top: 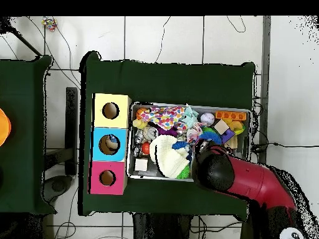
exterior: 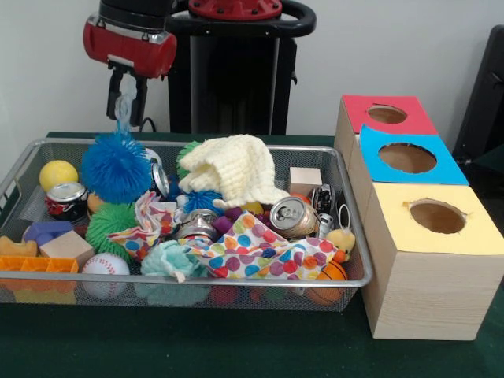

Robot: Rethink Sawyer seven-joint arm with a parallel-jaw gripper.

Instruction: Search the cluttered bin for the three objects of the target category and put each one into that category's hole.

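In the front view, a blue spiky ball (exterior: 115, 167) is seen hanging by one of its pale stretched tendrils from the pincer (exterior: 126, 93), which is clenched on that strand above the far-left part of the wire bin (exterior: 356, 236). The ball is lifted slightly and seems clear of the clutter, though its lower edge is seen against other items, so contact cannot be ruled out. As a round thing it has no real long axis; only the pulled strand gives a direction, running straight up to the pincer.

Progress is judged to be early. The ball is held over the bin, well apart from the three boxes standing in a row to the right on the green bench (exterior: 236, 346): the red box (exterior: 386, 118) farthest, the blue box (exterior: 409, 161) in the middle, the yellow box (exterior: 437, 220) nearest. Something dark may be lying in the blue hole in the overhead view, but this cannot be told for certain.

If spiky balls are the target category, three more are left in the bin: a green spiky ball (exterior: 106, 224) at near left, a blue one at the centre and another green spiky ball (exterior: 186, 154) partly hidden behind the cream knitted cloth (exterior: 236, 169). A carry to the right, across the bin, is what remains for the held ball.
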